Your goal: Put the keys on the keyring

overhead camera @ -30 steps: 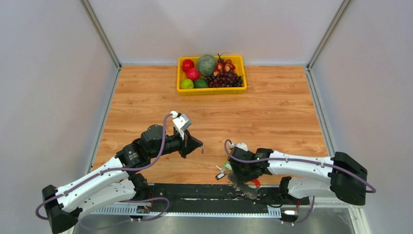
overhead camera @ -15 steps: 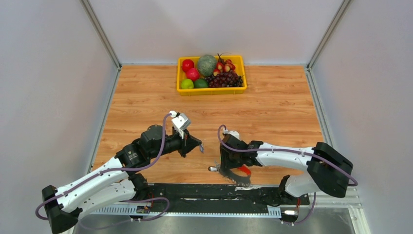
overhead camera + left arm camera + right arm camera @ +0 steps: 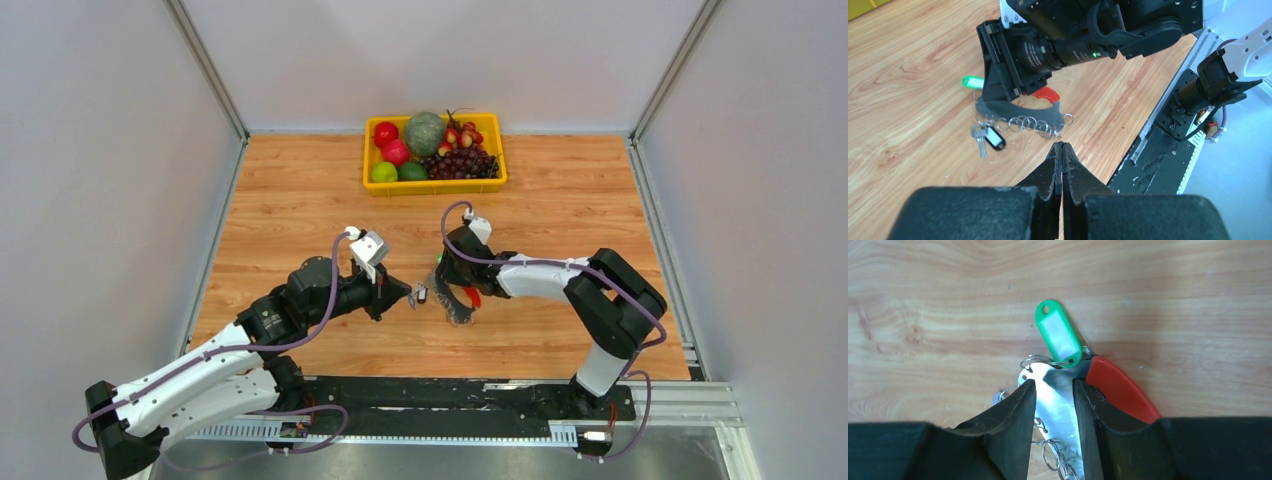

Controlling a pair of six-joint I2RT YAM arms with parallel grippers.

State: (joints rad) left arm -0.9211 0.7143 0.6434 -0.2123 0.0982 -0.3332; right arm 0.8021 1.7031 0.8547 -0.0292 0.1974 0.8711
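The plate [image 3: 1057, 407] sits between the right gripper [image 3: 1054, 384] jaws, a finger against each edge. Just past the jaw tips a tag [image 3: 1058, 340] lies on a ring at the plate's far end. A lever [image 3: 1120, 390] runs just outside the right-hand finger. The left gripper [image 3: 1061, 145], jaws pressed together, points at the plate's row of rings [image 3: 1030, 122], just ahead of its tips. Ahead and left of those tips, a key [image 3: 980, 144] and second tag [image 3: 994, 137] sit side by side at the row's left end. Far beyond both grippers, a tray [image 3: 435, 186] holding fruit [image 3: 424, 133] stands at the table [image 3: 560, 230] back edge

Fingers [image 3: 1008, 430] tight either side of the silver keyring plate [image 3: 1055, 400]; green tag [image 3: 1058, 337], red handle [image 3: 1120, 390] beyond.
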